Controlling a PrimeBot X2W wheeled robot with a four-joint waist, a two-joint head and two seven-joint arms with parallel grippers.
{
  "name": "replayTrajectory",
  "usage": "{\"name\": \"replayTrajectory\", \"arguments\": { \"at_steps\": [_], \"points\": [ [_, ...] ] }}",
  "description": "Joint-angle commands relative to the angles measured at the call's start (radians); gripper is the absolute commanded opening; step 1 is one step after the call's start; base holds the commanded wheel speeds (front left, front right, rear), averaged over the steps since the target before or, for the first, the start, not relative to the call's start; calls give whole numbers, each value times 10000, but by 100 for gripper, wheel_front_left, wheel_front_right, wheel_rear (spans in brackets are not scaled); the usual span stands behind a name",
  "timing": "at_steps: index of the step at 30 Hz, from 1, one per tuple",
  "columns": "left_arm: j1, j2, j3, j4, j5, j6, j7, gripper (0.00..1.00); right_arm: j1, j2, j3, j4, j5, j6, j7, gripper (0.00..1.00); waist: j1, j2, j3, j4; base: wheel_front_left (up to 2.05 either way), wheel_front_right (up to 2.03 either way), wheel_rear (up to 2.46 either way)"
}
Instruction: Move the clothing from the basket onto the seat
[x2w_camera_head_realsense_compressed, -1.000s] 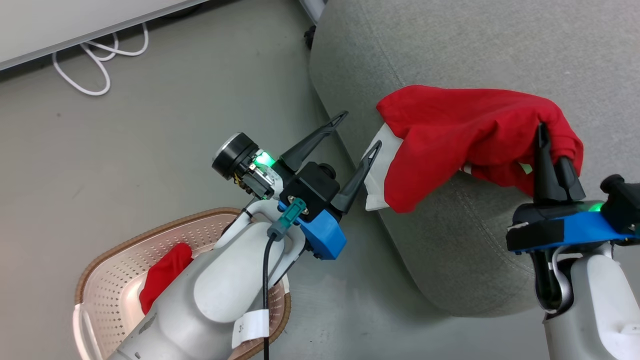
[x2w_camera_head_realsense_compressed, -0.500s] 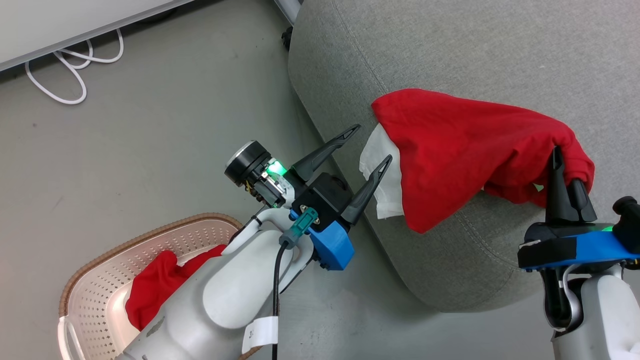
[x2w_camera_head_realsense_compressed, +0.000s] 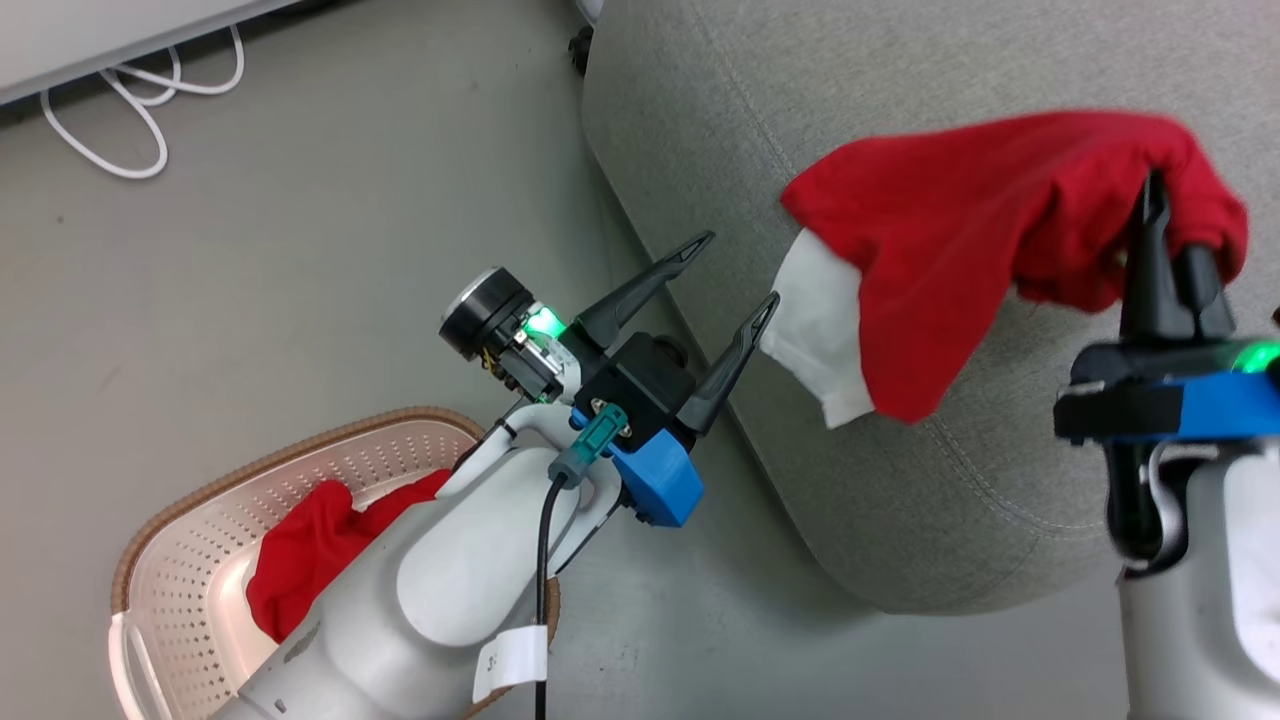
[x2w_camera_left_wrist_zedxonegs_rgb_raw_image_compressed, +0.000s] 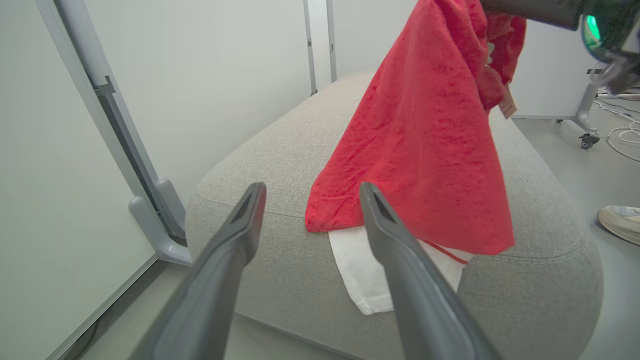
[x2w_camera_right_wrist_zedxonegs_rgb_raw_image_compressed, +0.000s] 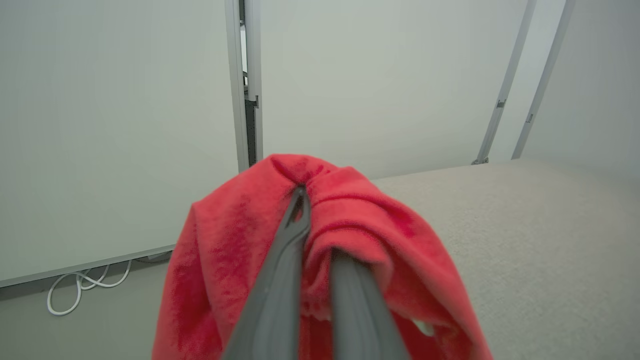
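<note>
Clothing: red, soft, probably light and limp; best pinched at a bunched fold. Right gripper clamped on it over seat; left gripper spread, empty.

The held garment is bright red with a white piece at its low end. More red clothing is in the basket, which is cream-white with little holes and a brown rim. The seat is grey and woven. The left gripper and right gripper have black fingers, blue blocks and green lights.
</note>
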Motion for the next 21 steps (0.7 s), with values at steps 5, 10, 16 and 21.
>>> {"name": "replayTrajectory", "arguments": {
  "at_steps": [5, 10, 16, 21],
  "points": [
    [-513, 212, 114, -192, 84, 116, 27, 100, -1661, -617, -329, -385, -337, 1, -12, 0, 0, -1, 847, 276, 0, 0, 0],
    [-901, 509, 135, -432, 215, 167, 225, 100, -3101, -1383, -952, -768, -423, 1, -12, 0, 0, -1, 1777, 454, 0, 0, 0],
    [-1352, 836, 105, -836, 412, 163, 483, 100, -4370, -2220, -2120, -951, -318, 0, -11, 0, 0, -1, 2713, 573, 0, 0, 0],
    [-1780, 1094, 87, -1319, 601, 157, 748, 100, -5073, -3095, -3252, -542, -218, 0, -11, 0, 0, -1, 3579, 636, 0, 0, 0]
  ]
}}
